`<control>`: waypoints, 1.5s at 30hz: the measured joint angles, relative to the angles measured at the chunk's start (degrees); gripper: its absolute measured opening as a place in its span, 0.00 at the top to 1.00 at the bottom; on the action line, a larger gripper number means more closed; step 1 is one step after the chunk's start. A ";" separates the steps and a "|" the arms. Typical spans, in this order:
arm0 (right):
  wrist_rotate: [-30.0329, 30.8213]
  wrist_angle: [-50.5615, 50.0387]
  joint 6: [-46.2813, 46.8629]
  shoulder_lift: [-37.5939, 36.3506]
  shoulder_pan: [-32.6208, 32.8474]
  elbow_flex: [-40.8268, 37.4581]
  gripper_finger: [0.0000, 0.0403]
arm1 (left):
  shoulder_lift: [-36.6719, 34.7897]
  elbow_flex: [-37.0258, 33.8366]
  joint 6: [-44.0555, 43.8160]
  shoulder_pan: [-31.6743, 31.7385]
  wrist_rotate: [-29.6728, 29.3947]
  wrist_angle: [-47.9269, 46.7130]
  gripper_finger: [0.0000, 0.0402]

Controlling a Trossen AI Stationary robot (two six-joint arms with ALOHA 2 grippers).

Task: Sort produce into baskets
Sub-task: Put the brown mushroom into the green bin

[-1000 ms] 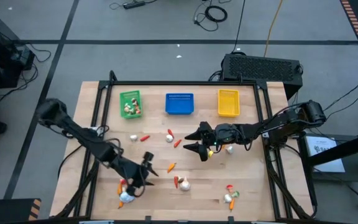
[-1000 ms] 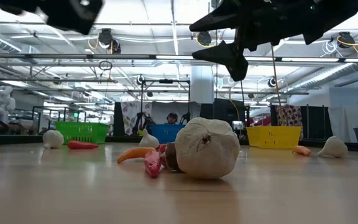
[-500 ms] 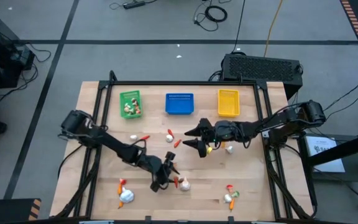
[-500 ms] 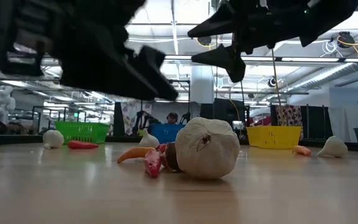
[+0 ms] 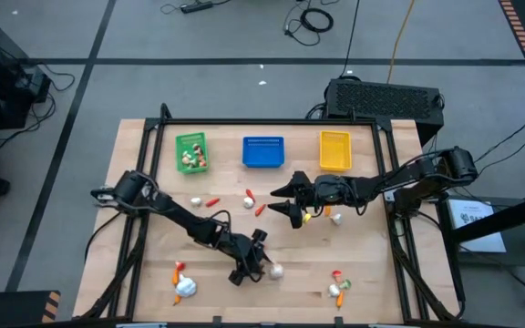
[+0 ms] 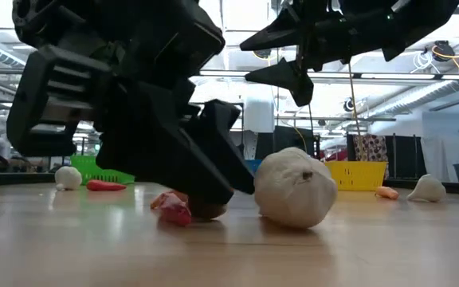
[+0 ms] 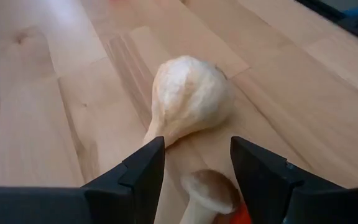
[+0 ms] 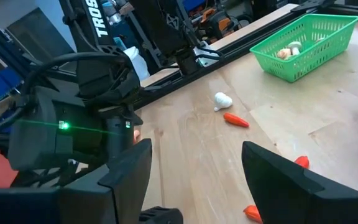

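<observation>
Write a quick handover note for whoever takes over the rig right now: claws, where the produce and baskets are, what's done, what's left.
Left claw: open, low at the table's front, straddling a small mushroom piece beside a white garlic bulb.
Right claw: open, empty, hovering mid-table.
Baskets along the far edge: green basket holds a few pieces; blue basket and yellow basket look empty.
Left: most produce lies loose on the table, ungrasped.
</observation>
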 joint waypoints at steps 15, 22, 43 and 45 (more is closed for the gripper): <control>-0.15 -0.04 -0.24 0.00 -0.02 0.00 0.40 | -0.62 1.53 -3.02 1.11 0.10 -8.08 0.52; -0.15 -0.04 -0.24 0.00 -0.02 0.00 0.40 | -0.69 2.80 -2.99 1.51 0.87 -11.74 0.52; -0.15 -0.04 -0.24 0.00 -0.04 0.00 0.40 | -1.13 2.80 -3.04 1.84 -0.12 -12.85 0.73; -0.15 -0.09 -0.24 0.00 -0.04 0.00 0.40 | -2.88 2.64 -3.02 1.88 -0.55 -15.49 0.76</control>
